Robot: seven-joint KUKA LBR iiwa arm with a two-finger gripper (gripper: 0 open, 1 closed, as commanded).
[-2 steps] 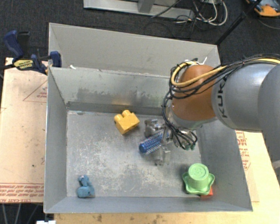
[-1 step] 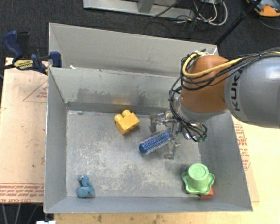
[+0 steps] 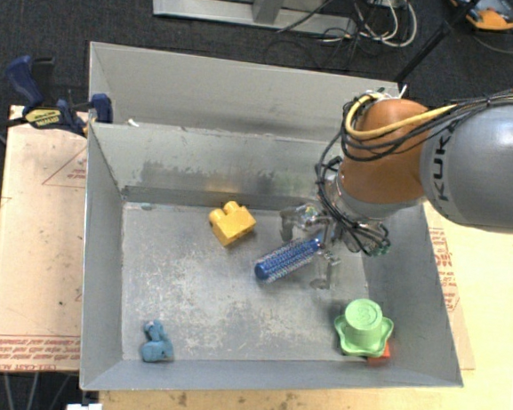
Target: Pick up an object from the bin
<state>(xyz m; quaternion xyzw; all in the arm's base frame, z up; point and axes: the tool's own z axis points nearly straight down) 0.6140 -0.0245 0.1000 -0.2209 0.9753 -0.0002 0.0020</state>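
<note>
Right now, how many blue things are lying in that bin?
2. A blue bristly brush lies near the middle of the bin, right of the yellow block; a small blue piece sits in the near-left corner. The arm could hide more.

Grey metal bin [image 3: 102,231], contents as observed. The gripper [image 3: 314,242] sits right of centre in the frame, below the orange wrist cover [image 3: 381,157], at the upper-right end of a blue bristled cylinder [image 3: 280,262] that lies slantwise on the bin floor. A yellow block [image 3: 232,222] lies near the cylinder, to its upper left, not touching it. At lower right a green scalloped cup [image 3: 362,325] touches a small orange piece [image 3: 380,352]. At lower left, well apart, lies a small blue figure [image 3: 156,343].
</note>
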